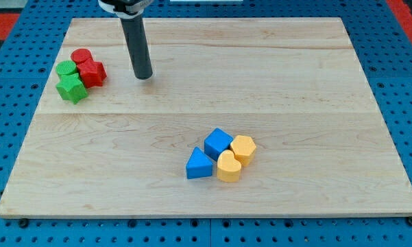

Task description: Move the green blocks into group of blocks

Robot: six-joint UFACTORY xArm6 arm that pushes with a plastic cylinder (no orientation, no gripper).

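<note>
Green blocks (70,81) touch 2 red blocks (88,67) near the board's (260,75) left edge.
My tip (143,75), a jawless rod, stands just right of them; blue (209,154) and yellow blocks (235,158) lie well apart.

Rod comes down from the view's top edge, near vertical with a slight lean, dark and straight. My tip (143,75) sits at surface height, upper left area. Mount partly cropped at the top.

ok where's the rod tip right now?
My tip sits near the view's top left on the wooden board, just right of the red and green cluster, closest to the red block and not touching it.
</note>
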